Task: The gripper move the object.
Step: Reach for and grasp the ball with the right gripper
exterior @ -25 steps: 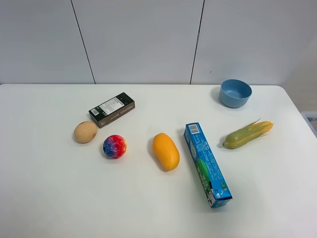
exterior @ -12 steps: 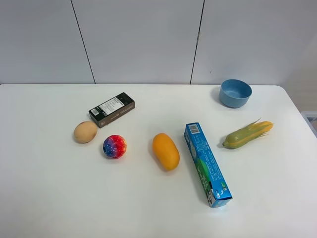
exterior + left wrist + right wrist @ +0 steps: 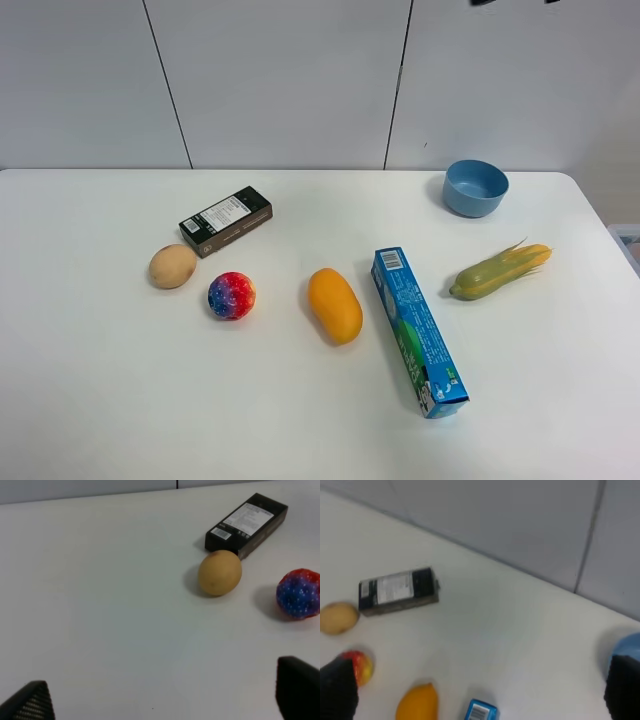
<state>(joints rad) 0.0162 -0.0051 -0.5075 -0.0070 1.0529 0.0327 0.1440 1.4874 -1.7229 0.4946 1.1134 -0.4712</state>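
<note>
Mango (image 3: 335, 305), corn (image 3: 497, 270), blue bowl (image 3: 475, 188)

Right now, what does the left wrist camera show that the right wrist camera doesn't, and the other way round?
Only the left wrist view shows the left end effector, open with nothing between its fingers. Only the right wrist view shows the orange mango, one end of the blue carton, a sliver of the blue bowl and the right end effector, also open. Both show the black box, the tan egg-shaped thing and the rainbow ball on the white table. In the right wrist view a finger partly hides the ball.
</note>
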